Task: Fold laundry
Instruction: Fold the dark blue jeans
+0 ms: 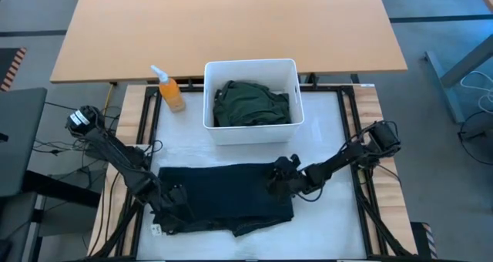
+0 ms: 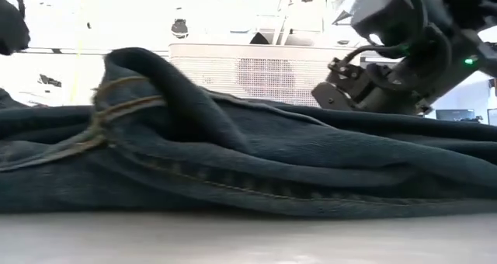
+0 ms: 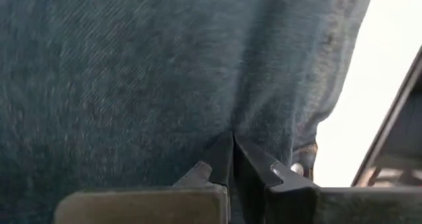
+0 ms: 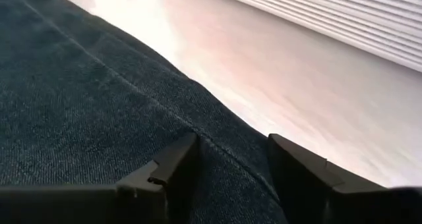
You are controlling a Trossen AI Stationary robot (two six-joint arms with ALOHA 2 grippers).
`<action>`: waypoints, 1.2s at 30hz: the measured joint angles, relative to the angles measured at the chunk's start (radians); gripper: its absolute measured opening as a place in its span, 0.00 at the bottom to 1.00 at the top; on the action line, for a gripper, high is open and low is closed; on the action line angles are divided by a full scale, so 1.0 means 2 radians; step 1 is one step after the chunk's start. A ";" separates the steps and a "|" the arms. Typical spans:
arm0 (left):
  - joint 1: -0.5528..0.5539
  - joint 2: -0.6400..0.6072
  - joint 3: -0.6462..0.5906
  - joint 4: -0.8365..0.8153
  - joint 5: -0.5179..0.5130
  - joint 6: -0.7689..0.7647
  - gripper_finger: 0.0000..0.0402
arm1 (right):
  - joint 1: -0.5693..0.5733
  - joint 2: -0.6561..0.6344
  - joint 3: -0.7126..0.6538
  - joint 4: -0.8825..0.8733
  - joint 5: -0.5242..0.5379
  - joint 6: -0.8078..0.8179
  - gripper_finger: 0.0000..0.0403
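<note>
The dark blue-black trousers [image 1: 223,196] lie folded flat on the white table top, their length running left to right; they also fill the low view [image 2: 248,163]. My left gripper [image 1: 171,199] is at their left end, shut on the cloth [image 3: 132,72]. My right gripper [image 1: 279,173] is open at their far right corner. In its wrist view the two fingers stand on either side of the trousers' seamed far edge [image 4: 217,145]. Whether they touch it, I cannot tell. A dark green garment [image 1: 250,104] lies crumpled inside the white bin [image 1: 250,64]. My left gripper is shut on the trousers' cloth near their left end, close to a metal rivet [image 3: 297,168]. A crease [image 3: 232,122] runs out from between the closed fingertips. How many layers it has, I cannot tell. The trousers lie on the table around the hold.
The white bin stands just beyond the trousers at the table's middle. An orange spray bottle [image 1: 169,91] stands left of the bin. Bare white table top [image 1: 331,216] shows to the right of the trousers. A wooden desk [image 1: 231,23] lies beyond the work table.
</note>
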 joint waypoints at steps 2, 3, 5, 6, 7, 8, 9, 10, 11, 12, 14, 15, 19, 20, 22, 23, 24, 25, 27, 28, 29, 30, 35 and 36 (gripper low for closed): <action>-0.005 0.000 -0.018 0.016 0.000 -0.013 0.00 | 0.006 -0.017 0.000 -0.038 0.013 0.032 0.50; -0.006 0.000 -0.027 0.026 0.004 -0.021 0.00 | 0.008 -0.025 0.000 -0.056 0.019 0.044 0.49; -0.006 -0.001 -0.044 0.052 0.016 -0.031 0.00 | 0.016 -0.046 -0.003 -0.085 0.035 0.053 0.47; -0.006 -0.001 -0.049 0.060 0.023 -0.031 0.00 | 0.020 -0.057 -0.005 -0.096 0.047 0.052 0.47; -0.006 -0.001 -0.051 0.064 0.034 -0.028 0.00 | 0.023 -0.069 -0.005 -0.105 0.060 0.047 0.46; -0.008 -0.001 -0.052 0.066 0.050 -0.022 0.00 | 0.026 -0.082 -0.007 -0.108 0.071 0.040 0.45; -0.009 -0.001 -0.052 0.066 0.061 -0.016 0.00 | 0.030 -0.096 -0.006 -0.108 0.084 0.035 0.44; -0.009 -0.001 -0.050 0.066 0.066 -0.008 0.00 | 0.033 -0.112 -0.005 -0.108 0.096 0.029 0.44; -0.009 -0.002 -0.047 0.067 0.069 0.000 0.00 | 0.037 -0.130 -0.005 -0.107 0.108 0.022 0.43; -0.009 -0.004 -0.043 0.067 0.071 0.008 0.00 | 0.042 -0.145 -0.005 -0.104 0.115 0.012 0.43; -0.008 -0.010 -0.031 0.060 0.067 0.026 0.00 | 0.053 -0.170 -0.005 -0.085 0.122 -0.015 0.42; -0.008 -0.015 -0.023 0.058 0.058 0.036 0.00 | 0.059 -0.180 -0.005 -0.067 0.122 -0.034 0.41; -0.008 -0.041 0.012 0.045 -0.001 0.084 0.00 | 0.093 -0.179 -0.003 0.057 0.077 -0.154 0.41; -0.008 -0.048 0.020 0.039 -0.019 0.097 0.00 | 0.103 -0.167 -0.003 0.091 0.056 -0.179 0.41; -0.008 -0.062 0.031 0.033 -0.055 0.123 0.00 | 0.122 -0.134 -0.003 0.164 0.018 -0.210 0.41; -0.008 -0.069 0.033 0.031 -0.072 0.134 0.00 | 0.129 -0.114 -0.003 0.198 0.005 -0.217 0.41; -0.008 -0.076 0.034 0.025 -0.090 0.141 0.00 | 0.136 -0.094 -0.003 0.227 -0.002 -0.222 0.41; -0.007 -0.080 0.034 0.011 -0.111 0.144 0.00 | 0.141 -0.074 -0.003 0.253 -0.006 -0.223 0.41; -0.005 -0.082 0.034 -0.034 -0.153 0.137 0.00 | 0.150 -0.037 -0.003 0.290 -0.009 -0.215 0.41; -0.003 -0.082 0.034 -0.060 -0.171 0.126 0.00 | 0.152 -0.021 -0.003 0.306 -0.012 -0.207 0.41; -0.002 -0.082 0.034 -0.086 -0.185 0.112 0.00 | 0.155 -0.007 -0.003 0.320 -0.016 -0.199 0.41; 0.000 -0.082 0.031 -0.105 -0.194 0.099 0.00 | 0.157 0.005 -0.003 0.335 -0.021 -0.194 0.41; 0.009 -0.079 0.000 -0.144 -0.196 0.049 0.00 | 0.177 0.050 -0.002 0.341 -0.038 -0.155 0.41; 0.011 -0.079 -0.009 -0.141 -0.192 0.042 0.00 | 0.181 0.056 -0.002 0.335 -0.038 -0.145 0.41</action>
